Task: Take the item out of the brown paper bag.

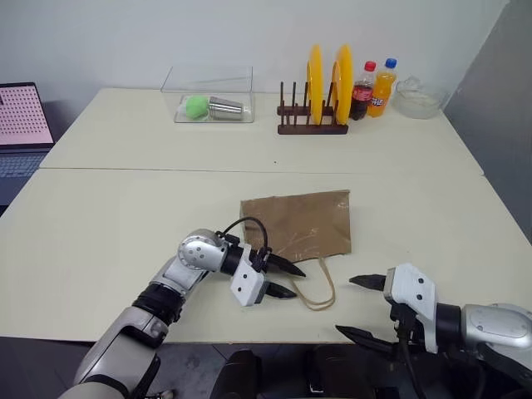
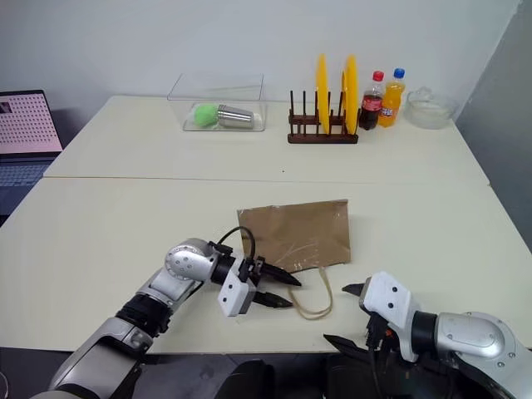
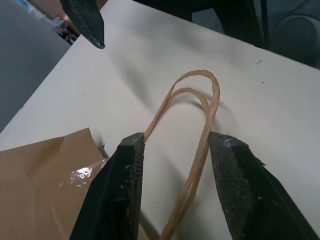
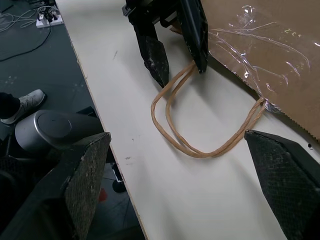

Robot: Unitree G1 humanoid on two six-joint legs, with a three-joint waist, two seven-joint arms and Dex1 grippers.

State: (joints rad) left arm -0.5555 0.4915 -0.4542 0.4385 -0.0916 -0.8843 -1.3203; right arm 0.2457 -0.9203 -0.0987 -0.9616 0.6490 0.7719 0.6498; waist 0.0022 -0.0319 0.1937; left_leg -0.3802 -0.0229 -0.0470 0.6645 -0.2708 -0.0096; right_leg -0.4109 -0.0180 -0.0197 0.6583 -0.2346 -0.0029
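Right gripper [image 1: 359, 306] spread wide at the table's near edge, holding nothing. Left gripper [image 1: 285, 279] half-open astride the handles [image 1: 318, 287] of the flat brown paper bag [image 1: 299, 223] just beyond it.

Plate rack [image 1: 312, 125], cola bottle [image 1: 362, 91] on table, laptop [image 1: 22, 125] beside it [image 1: 108, 216].
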